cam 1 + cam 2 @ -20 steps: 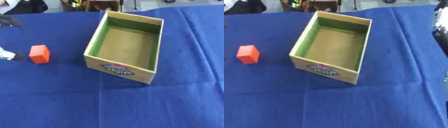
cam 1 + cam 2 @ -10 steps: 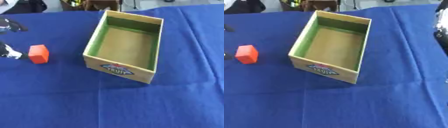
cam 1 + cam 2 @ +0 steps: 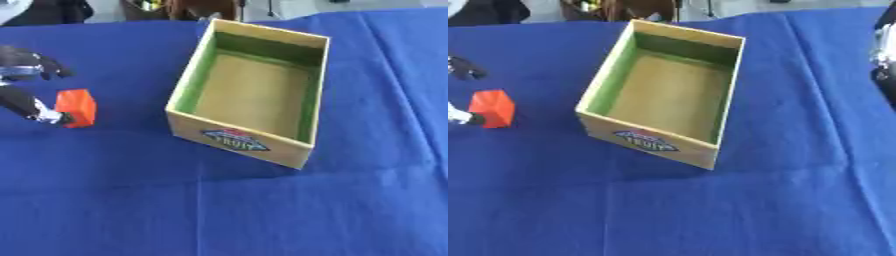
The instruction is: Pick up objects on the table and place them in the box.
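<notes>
At the far left edge, the left hand [image 3: 24,92] reaches in over the blue-covered surface [image 3: 219,210]. Its fingers are spread apart: one dark finger curves across the upper part of the view, and a lower finger with a pale tip lies against the near left side of the orange block [image 3: 76,107]. The upper finger stands clear of the block, so the hand brackets it from the left without closing round it. Whether the block rests fully on the cloth or is tipped a little cannot be told; its top face shows lighter orange and its front face a deeper red-orange.

To the right of the block, well apart from it, stands the box [image 3: 302,95], an open cardboard carton set askew, its long sides running away from the camera and leaning to the right. The inner walls are green and the floor is plain tan card. Nothing lies inside it. On the near short wall there is a printed label [image 3: 234,139] in red, white and blue, with lettering too small to read surely.

The cloth right of the box shows faint creases and folds. At the far right edge of the right eye view, a dark and silver part of the right hand [image 3: 883,55] shows beside the cloth, high up and well apart from the box; whether its fingers are spread or curled cannot be told.
</notes>
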Controlling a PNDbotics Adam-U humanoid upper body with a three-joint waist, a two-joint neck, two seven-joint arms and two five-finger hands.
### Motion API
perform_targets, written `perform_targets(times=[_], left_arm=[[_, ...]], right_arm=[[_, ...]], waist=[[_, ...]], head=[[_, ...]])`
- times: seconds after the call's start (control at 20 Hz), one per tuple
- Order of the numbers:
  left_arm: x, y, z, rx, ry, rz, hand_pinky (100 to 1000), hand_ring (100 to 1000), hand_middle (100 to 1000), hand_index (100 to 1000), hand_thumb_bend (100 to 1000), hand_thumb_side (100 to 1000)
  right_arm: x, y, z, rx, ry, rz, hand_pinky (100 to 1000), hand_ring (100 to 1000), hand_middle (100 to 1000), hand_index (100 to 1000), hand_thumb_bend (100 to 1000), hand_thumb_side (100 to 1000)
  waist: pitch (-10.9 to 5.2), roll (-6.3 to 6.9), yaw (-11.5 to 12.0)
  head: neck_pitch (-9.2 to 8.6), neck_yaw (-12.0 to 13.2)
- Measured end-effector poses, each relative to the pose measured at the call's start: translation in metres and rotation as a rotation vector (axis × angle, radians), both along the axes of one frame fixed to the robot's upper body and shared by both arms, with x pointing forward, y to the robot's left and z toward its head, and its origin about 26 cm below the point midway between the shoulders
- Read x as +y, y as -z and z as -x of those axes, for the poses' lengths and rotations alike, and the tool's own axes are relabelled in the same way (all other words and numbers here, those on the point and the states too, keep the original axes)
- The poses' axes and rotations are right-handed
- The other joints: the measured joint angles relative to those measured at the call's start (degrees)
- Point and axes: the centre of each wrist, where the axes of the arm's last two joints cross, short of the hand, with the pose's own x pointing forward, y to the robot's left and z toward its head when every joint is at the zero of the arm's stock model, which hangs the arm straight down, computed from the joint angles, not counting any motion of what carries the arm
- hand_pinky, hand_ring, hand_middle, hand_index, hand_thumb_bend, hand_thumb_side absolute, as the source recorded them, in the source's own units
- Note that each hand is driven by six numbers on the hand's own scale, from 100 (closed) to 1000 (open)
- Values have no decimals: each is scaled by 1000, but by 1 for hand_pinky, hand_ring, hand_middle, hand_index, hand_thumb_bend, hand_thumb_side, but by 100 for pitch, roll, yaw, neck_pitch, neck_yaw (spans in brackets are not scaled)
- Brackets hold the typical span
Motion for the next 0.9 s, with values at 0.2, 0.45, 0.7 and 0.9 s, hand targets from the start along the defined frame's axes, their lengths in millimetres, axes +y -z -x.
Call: perform_targets(times=[0.2, 0.45, 0.7, 0.9], left_arm=[[1, 5, -5, 13, -16, 3, 747, 862, 909, 1000, 586, 704], [3, 12, -9, 18, -40, -1, 743, 859, 900, 1000, 556, 707], [6, 15, -11, 9, -54, -16, 722, 842, 865, 1000, 528, 695], [5, 17, -12, -2, -51, -22, 688, 808, 801, 998, 476, 672]], right_arm=[[0, 0, 0, 2, -3, 2, 732, 627, 567, 765, 100, 531], [0, 0, 0, 3, -5, 4, 733, 627, 567, 765, 100, 531], [0, 0, 0, 3, -5, 4, 733, 627, 567, 766, 100, 532], [1, 0, 0, 4, -7, 0, 734, 628, 567, 766, 100, 532]], waist=[[38, -6, -24], [68, -14, -40], [88, -15, -59], [103, -17, -73]], head=[[-47, 25], [-56, 49], [-96, 65], [-101, 71]])
